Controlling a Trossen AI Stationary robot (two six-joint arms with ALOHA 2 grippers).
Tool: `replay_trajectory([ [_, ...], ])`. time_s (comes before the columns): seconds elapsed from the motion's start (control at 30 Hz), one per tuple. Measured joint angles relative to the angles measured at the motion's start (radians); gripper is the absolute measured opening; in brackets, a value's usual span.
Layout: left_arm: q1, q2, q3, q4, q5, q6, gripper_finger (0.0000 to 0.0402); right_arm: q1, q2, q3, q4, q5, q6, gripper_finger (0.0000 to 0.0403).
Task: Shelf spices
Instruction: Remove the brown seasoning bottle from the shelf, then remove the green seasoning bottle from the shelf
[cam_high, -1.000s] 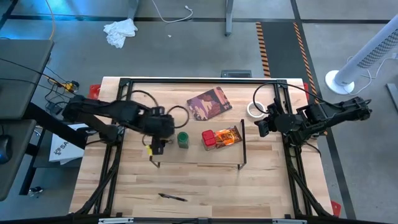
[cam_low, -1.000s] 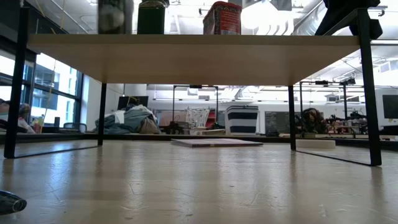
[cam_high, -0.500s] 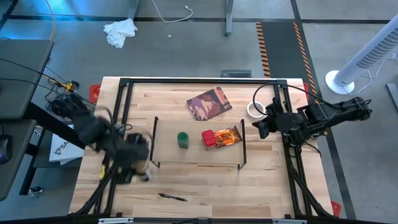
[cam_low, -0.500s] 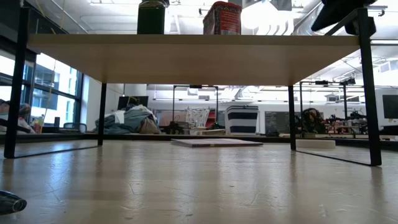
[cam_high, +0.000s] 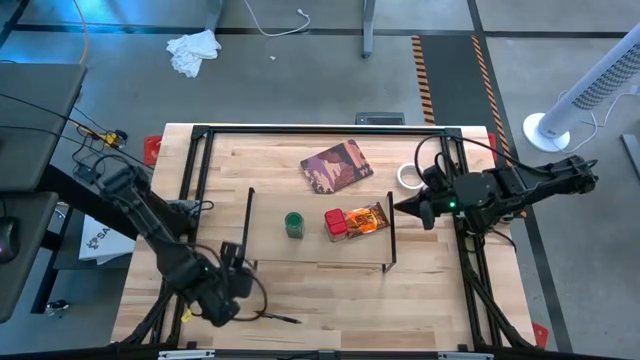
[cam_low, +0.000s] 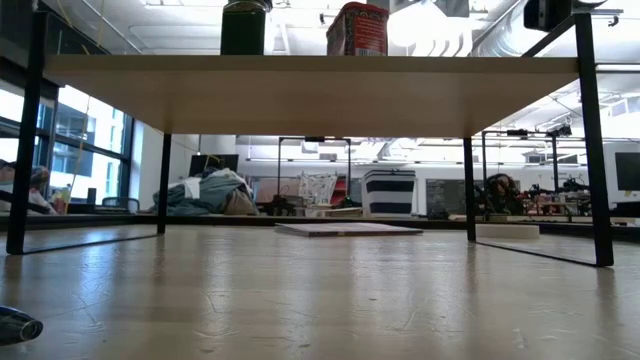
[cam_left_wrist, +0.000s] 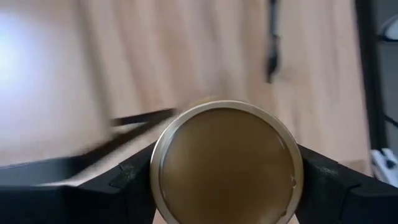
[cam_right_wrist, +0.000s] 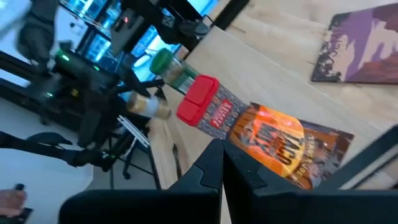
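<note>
Our left pincer (cam_high: 232, 283), lower left of the high view, grips what seems the tan-topped jar (cam_left_wrist: 227, 163); our right pincer (cam_high: 412, 207) stays clenched beside the shelf (cam_high: 320, 250).

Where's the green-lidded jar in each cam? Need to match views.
High view: green-lidded jar on the shelf, toward its left, left of the red tin.
Low view: top edge, dark jar standing on the shelf board, left of the red tin.
Left wrist view: not in it.
Right wrist view: upper middle, beyond the red tin.
Shared landmark: the red tin beside it.
</note>
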Motion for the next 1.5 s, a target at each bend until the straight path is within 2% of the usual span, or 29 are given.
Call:
replay_trajectory([
  [0.2, -0.078, -0.008, -0.130, 0.158, 0.010, -0.081, 0.0268, 0.000, 0.000, 0.000, 0.000, 0.000, -0.002, 0.0000],
  [0.4, -0.079, -0.009, -0.222, 0.224, 0.055, -0.215, 0.0269, 0.000, 0.000, 0.000, 0.000, 0.003, -0.029, 0.0000],
  [0.57, -0.076, -0.009, -0.263, 0.262, 0.094, -0.214, 0.0301, 0.000, 0.000, 0.000, 0.002, -0.012, -0.047, 0.0000],
  [0.77, -0.055, -0.010, -0.263, 0.263, 0.095, -0.250, 0.0310, 0.000, 0.000, 0.000, 0.015, -0.032, -0.074, 0.0000],
  [0.93, -0.021, -0.010, -0.206, 0.220, 0.109, -0.265, 0.0312, 0.000, -0.002, 0.000, 0.016, -0.034, -0.100, 0.0000],
  [1.2, -0.008, -0.010, -0.049, 0.014, 0.086, -0.201, 0.0313, -0.001, -0.017, 0.000, 0.031, -0.035, -0.177, 0.0000],
  [1.33, -0.001, -0.010, 0.040, -0.068, 0.042, -0.195, 0.0314, -0.001, -0.018, 0.000, 0.173, -0.064, -0.209, 0.0000],
  [1.5, 0.061, -0.010, 0.165, -0.121, -0.121, -0.175, 0.0314, -0.001, 0.036, 0.000, 0.434, -0.096, -0.346, 0.0000],
])
